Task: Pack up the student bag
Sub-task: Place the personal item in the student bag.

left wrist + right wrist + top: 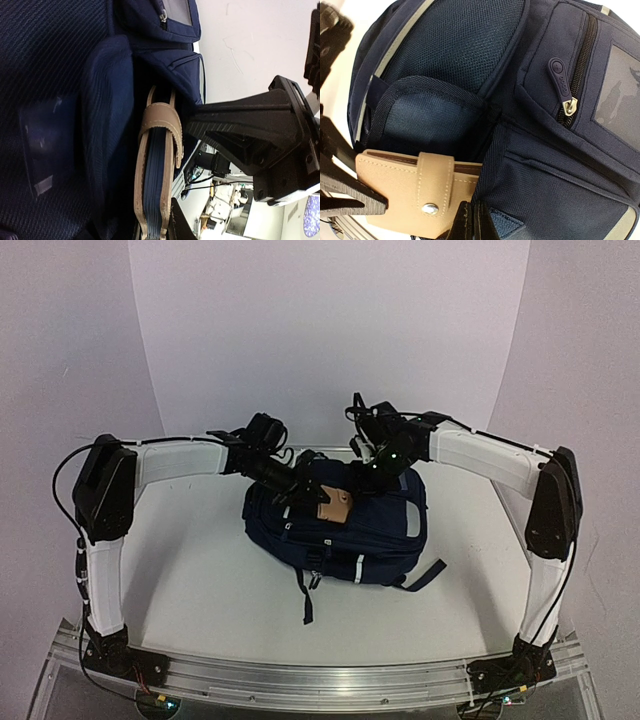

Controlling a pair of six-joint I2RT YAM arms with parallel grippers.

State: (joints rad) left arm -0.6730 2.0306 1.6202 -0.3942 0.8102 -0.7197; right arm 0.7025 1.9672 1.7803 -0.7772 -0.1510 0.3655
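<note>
Currently your left gripper [312, 490] is clamped on a tan snap wallet [405, 195], held against the student bag [370, 535] just beside a side pocket [420, 115]. The bag lies mid-table [200, 580]. Your right gripper [365, 472] is fully closed at the bag's far edge.

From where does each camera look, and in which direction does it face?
Top external: above and behind the bases, looking down on the student bag; both arms show, left end effector and right end effector at it.
Left wrist: on the left arm, facing along the bag's side pocket; own fingers at the bottom.
Right wrist: on the right arm, facing the same pocket; own fingers at the bottom.
Shared: both wrist views show the tan case.
</note>
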